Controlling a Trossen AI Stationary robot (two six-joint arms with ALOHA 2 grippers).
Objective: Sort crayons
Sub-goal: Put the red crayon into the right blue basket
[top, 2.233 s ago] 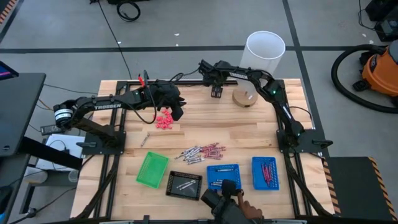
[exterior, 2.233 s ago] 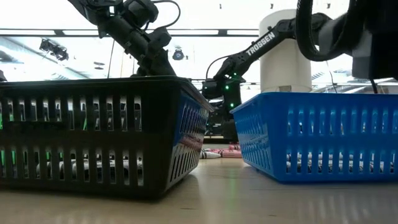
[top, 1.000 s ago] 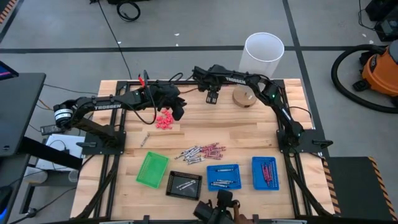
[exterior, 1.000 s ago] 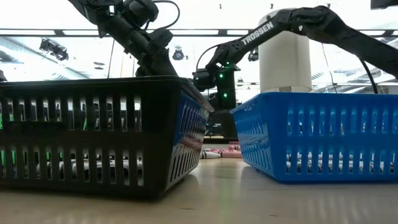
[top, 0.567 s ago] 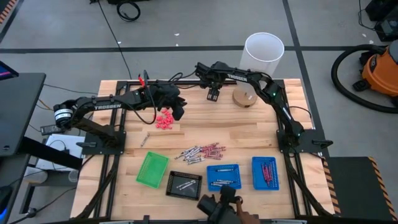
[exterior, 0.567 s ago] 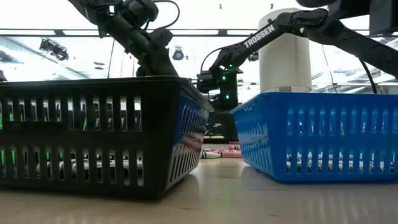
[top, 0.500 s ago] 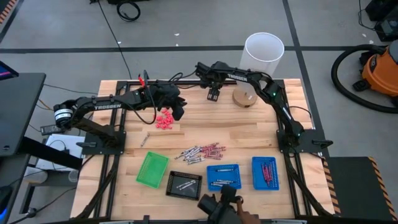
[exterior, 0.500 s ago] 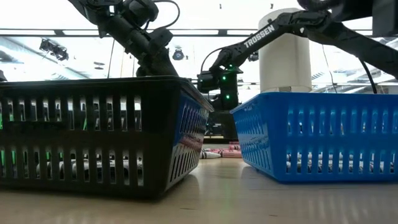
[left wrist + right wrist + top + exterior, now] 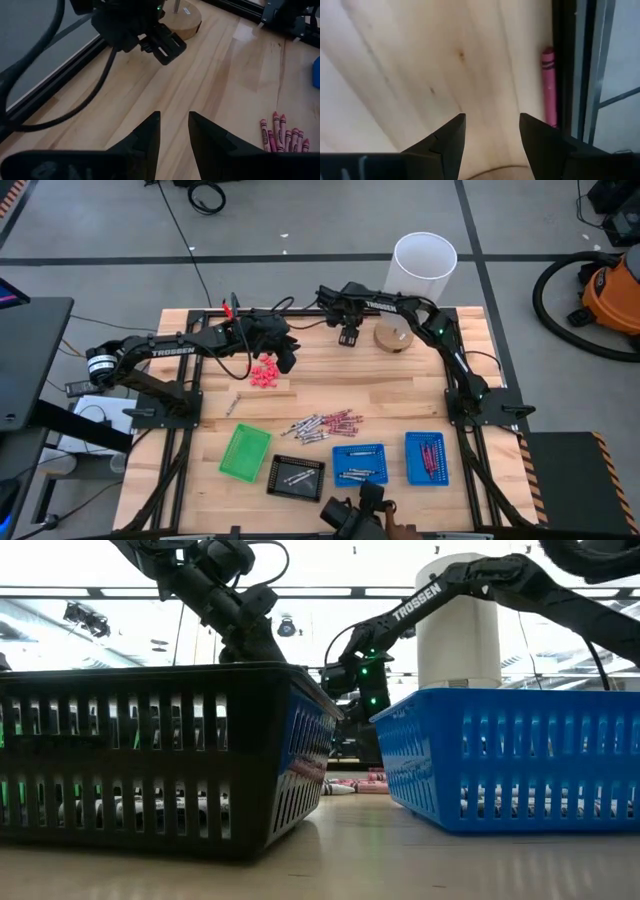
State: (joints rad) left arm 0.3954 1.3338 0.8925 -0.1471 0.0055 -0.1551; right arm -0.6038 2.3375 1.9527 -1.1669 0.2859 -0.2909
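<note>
Your right gripper (image 9: 349,337) has shifted slightly along the far edge, fingers spread, empty, over a stray pink crayon (image 9: 549,85). Left gripper (image 9: 284,360) waits, parted. Trays part-filled; crayons (image 9: 322,424) remain mid-table.

Table (image 9: 420,395) was pale wood with faint grain. Trays: one green (image 9: 245,451), one black (image 9: 297,476), two blue (image 9: 427,457). Just beside the right jaws lay a magenta crayon (image 9: 549,85).

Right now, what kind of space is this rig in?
Likely a robotics lab or workshop: a wooden table on a bare concrete floor, an orange shop vacuum beside it, and small sorting trays holding crayons.
</note>
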